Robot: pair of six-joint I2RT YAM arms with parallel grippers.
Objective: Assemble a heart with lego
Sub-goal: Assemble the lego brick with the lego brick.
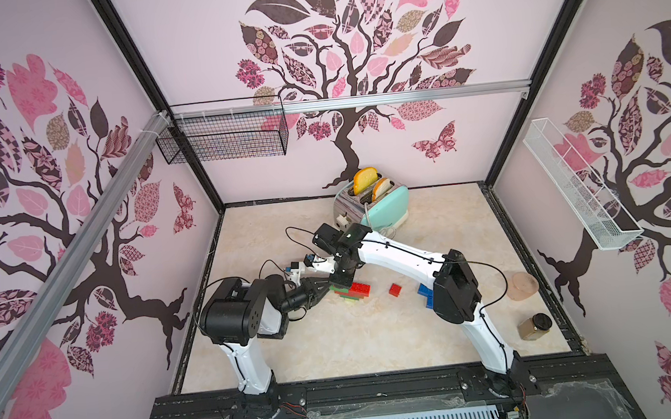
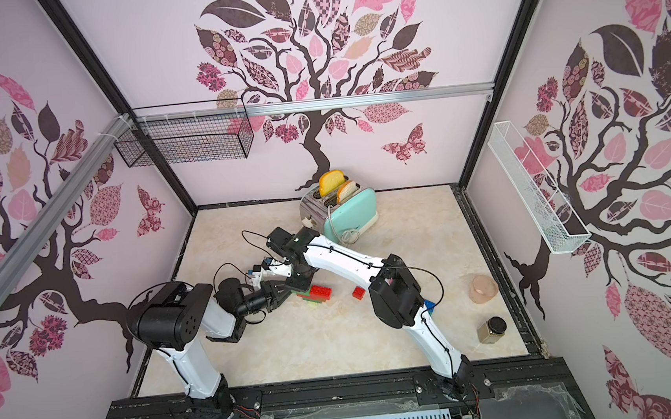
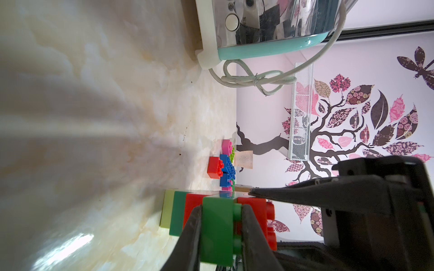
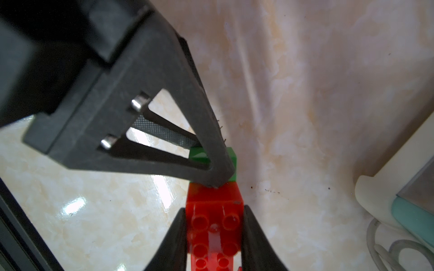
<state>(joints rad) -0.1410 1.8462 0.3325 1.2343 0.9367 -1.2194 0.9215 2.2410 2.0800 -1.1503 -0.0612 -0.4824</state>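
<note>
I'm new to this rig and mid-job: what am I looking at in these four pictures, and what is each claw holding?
Two white robot arms stand at the near edge of a marble-look table; each ends in a two-fingered gripper. The two wide pictures come from one overhead camera head and show nearly the same view. The two close-ups come from cameras on the wrists, looking along the fingers. The left gripper is shut on a green brick in a small lego stack; the right gripper is shut on the top red brick seated on it. Elsewhere on the table lie a loose red brick and blue bricks; a toaster with bread, a pinkish cup and a jar stand apart.
</note>
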